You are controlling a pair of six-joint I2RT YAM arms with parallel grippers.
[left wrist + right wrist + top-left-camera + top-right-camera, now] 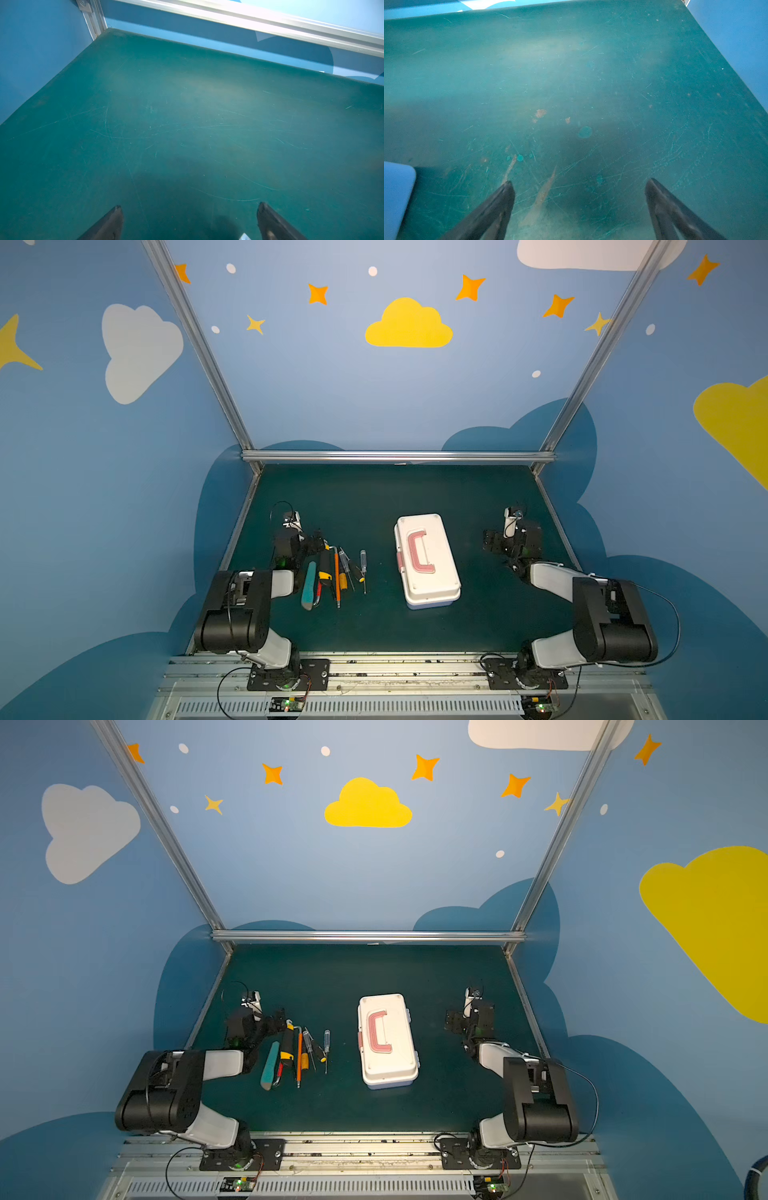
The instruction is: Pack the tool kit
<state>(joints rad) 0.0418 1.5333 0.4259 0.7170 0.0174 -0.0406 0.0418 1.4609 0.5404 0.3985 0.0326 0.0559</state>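
Note:
The tool kit is a white case lying shut in the middle of the green mat, with its pink handle on the lid and its pink latch facing left. Left of it lies a row of tools: a teal knife, black-and-yellow pliers, an orange wrench and screwdrivers. My left gripper is open and empty beside the far end of that row. My right gripper is open and empty to the right of the case, whose corner shows in the right wrist view.
A metal frame rail runs along the mat's far edge, and slanted rails border its sides. Blue painted walls enclose the cell. Both arm bases sit on the front rail.

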